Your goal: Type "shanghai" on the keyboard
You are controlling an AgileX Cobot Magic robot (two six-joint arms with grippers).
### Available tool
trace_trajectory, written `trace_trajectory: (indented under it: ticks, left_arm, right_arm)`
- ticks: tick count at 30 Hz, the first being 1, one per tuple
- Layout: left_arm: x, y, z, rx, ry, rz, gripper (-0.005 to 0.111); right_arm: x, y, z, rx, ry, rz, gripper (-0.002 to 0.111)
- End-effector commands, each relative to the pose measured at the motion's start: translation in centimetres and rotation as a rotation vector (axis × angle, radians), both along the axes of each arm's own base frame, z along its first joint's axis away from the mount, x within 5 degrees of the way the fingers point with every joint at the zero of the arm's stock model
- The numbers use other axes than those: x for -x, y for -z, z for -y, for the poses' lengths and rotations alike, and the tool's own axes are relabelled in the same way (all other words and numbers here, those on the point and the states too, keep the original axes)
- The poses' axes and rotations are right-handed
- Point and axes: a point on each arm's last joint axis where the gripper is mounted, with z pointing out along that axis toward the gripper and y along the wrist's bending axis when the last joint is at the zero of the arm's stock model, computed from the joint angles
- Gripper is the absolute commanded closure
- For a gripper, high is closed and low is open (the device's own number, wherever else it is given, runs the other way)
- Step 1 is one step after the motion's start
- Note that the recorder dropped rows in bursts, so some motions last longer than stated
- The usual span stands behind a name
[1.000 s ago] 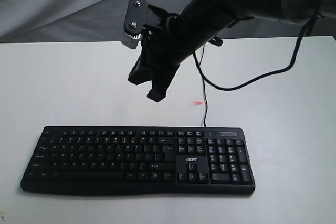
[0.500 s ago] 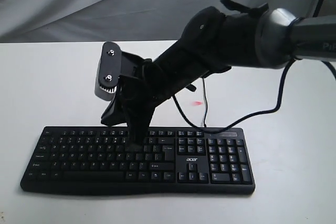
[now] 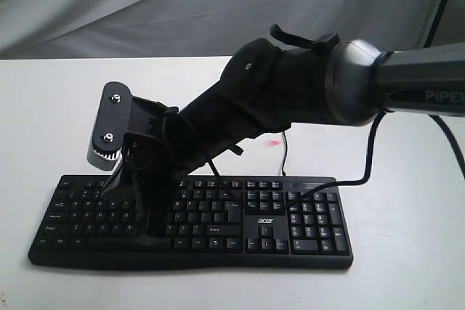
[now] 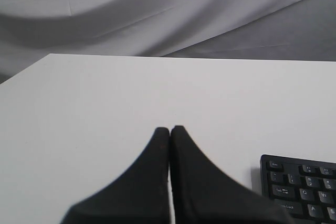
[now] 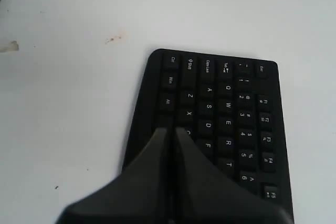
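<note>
The black keyboard (image 3: 290, 223) lies along the front of the white table, with its acer logo to the right of the letter keys. My right gripper (image 3: 149, 237) reaches across from the right and stands shut, tips down on the left half of the keyboard. In the right wrist view the right gripper (image 5: 171, 129) has its tips at the bottom letter row of the keyboard (image 5: 231, 103), beside the X and C keys. My left gripper (image 4: 169, 128) is shut and empty over bare table, to the side of the keyboard's corner (image 4: 304, 182). It does not show in the exterior view.
The keyboard's thin black cable (image 3: 285, 152) runs back over the table. A small red spot (image 3: 273, 142) lies near it. The right arm's own thick cable (image 3: 367, 157) droops over the number pad side. Grey cloth (image 3: 145, 5) hangs behind the table.
The right arm has swung down and to the left, from above the table behind the keyboard to the keyboard's left half. Its shut tips now reach the lower key rows.
</note>
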Motion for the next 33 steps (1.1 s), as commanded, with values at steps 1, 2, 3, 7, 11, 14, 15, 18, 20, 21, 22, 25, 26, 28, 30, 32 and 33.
trace_trajectory:
  ticks: [1, 2, 3, 7, 11, 14, 15, 18, 20, 21, 22, 25, 26, 28, 30, 32, 33]
  left_arm:
    - [0.0, 0.1, 0.0, 0.002, -0.002, 0.011, 0.106]
    - [0.0, 0.1, 0.0, 0.002, -0.002, 0.011, 0.106]
    - [0.0, 0.1, 0.0, 0.002, -0.002, 0.011, 0.106]
    - [0.0, 0.1, 0.0, 0.002, -0.002, 0.011, 0.106]
    - [0.0, 0.1, 0.0, 0.002, -0.002, 0.011, 0.106]
    - [0.0, 0.1, 0.0, 0.002, -0.002, 0.011, 0.106]
    - [0.0, 0.1, 0.0, 0.002, -0.002, 0.011, 0.106]
    - [0.0, 0.1, 0.0, 0.002, -0.002, 0.011, 0.106]
    - [0.0, 0.1, 0.0, 0.002, -0.002, 0.011, 0.106]
    - [0.0, 0.1, 0.0, 0.002, -0.002, 0.011, 0.106]
    - [0.0, 0.1, 0.0, 0.002, -0.002, 0.011, 0.106]
    - [0.0, 0.1, 0.0, 0.002, -0.002, 0.011, 0.106]
    - [0.0, 0.1, 0.0, 0.002, -0.002, 0.011, 0.106]
    - [0.0, 0.1, 0.0, 0.002, -0.002, 0.011, 0.106]
    - [0.0, 0.1, 0.0, 0.002, -0.002, 0.011, 0.106]
    - [0.0, 0.1, 0.0, 0.002, -0.002, 0.011, 0.106]
    - [0.0, 0.1, 0.0, 0.002, -0.002, 0.011, 0.106]
  right_arm:
    - [0.4, 0.3, -0.7, -0.01, 0.012, 0.005, 0.108]
    - [0.4, 0.7, -1.0, -0.009, 0.02, -0.002, 0.108]
    - [0.5, 1.4, -1.3, -0.011, 0.028, -0.021, 0.108]
    - [0.0, 3.8, -2.2, -0.038, 0.099, -0.084, 0.108]
    - [-0.3, 4.2, -2.7, -0.069, 0.088, -0.08, 0.108]
    - [-0.7, 4.4, -3.2, -0.059, 0.066, -0.057, 0.108]
    - [-0.6, 4.6, -3.6, -0.054, 0.059, -0.057, 0.108]
    - [-0.9, 4.9, -4.6, -0.045, 0.066, -0.071, 0.108]
    - [-1.2, 4.9, -5.2, -0.028, 0.059, -0.061, 0.108]
    - [-1.4, 4.9, -5.4, -0.011, 0.057, -0.054, 0.108]
    - [-1.6, 4.8, -5.7, -0.002, 0.063, -0.053, 0.108]
    - [-2.2, 4.4, -6.5, 0.027, 0.075, -0.035, 0.108]
    - [-2.4, 4.4, -6.6, 0.029, 0.076, -0.035, 0.108]
    - [-2.7, 4.1, -6.8, 0.024, 0.078, -0.02, 0.108]
    - [-2.9, 4.0, -6.9, 0.026, 0.085, -0.009, 0.108]
    - [-3.2, 4.1, -7.0, 0.036, 0.09, -0.002, 0.108]
    - [-3.3, 4.4, -7.0, 0.046, 0.093, -0.003, 0.108]
